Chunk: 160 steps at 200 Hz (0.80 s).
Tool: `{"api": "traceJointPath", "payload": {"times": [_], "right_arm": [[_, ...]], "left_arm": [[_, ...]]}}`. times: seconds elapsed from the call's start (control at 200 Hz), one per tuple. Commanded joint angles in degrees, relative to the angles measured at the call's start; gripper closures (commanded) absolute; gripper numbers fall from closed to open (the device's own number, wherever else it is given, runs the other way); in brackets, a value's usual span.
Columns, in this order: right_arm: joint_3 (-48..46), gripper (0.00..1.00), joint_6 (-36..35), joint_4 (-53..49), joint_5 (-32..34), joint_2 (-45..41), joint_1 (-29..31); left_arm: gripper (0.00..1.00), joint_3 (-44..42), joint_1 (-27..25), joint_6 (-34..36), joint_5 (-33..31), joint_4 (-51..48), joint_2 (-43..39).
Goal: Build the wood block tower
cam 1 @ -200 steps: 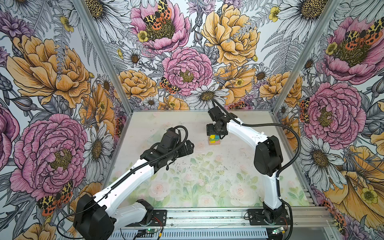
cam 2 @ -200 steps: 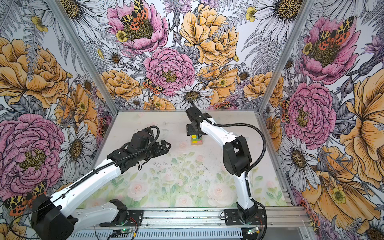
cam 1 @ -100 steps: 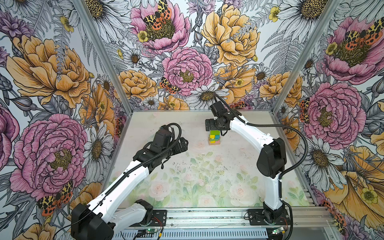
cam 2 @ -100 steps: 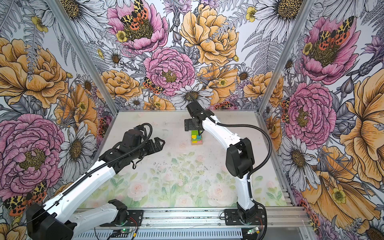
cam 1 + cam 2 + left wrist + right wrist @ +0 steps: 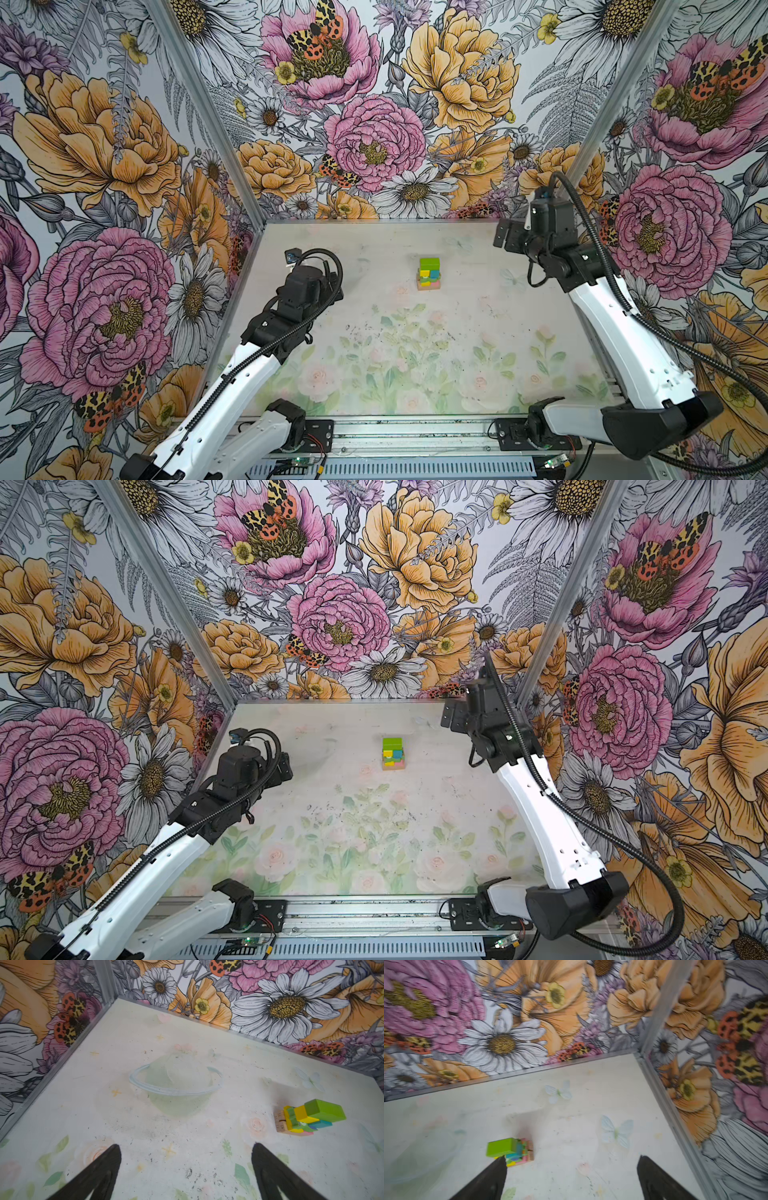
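On worktop [image 5: 457, 332], mid-width and toward the back wall: wood block tower [image 5: 429, 274], upright, free-standing, touched by nothing in both top views. Reads top-down as lime green block [image 5: 429, 264], then yellow and teal side by side, then pink over a tan base. Left pincer [image 5: 186, 1145]: spread wide, empty, only bare worktop between the fingers [image 5: 99, 1172] in left wrist view, with a faint printed planet [image 5: 176, 1084] ahead and the wood block tower [image 5: 307, 1118] off to one side, well clear. Sits left of the tower in both top views, well apart, fingers mostly hidden under own wrist there. Right pincer [image 5: 572, 1157]: also spread wide, empty. Hangs above the worktop near the back right corner, right pincer [image 5: 505, 237] well apart from the tower in both top views. Right wrist view blurred, with one of the fingers [image 5: 492, 1178] overlapping the tower's edge in that picture only; per top views, clear air between them, no contact.
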Motion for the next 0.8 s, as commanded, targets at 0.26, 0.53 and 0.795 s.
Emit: {"api": "traceJointPath", "payload": {"times": [0.26, 0.53, 0.795], "right_arm": [[-39.75, 0.00, -1.69, 26.11, 10.23, -15.05, -8.37], [-52.92, 0.00, -2.68, 46.34, 9.36, -19.30, -9.29], [-58.39, 0.00, -6.67, 62.53, 6.59, -12.45, -9.59]], "left_arm": [[0.01, -21.89, -0.13, 13.74, -18.57, 33.84, -1.64], [0.01, -26.72, 8.43, 23.41, -11.89, 57.68, 9.87], [0.01, -30.78, 13.93, 31.10, -1.72, 84.39, 26.31]]}}
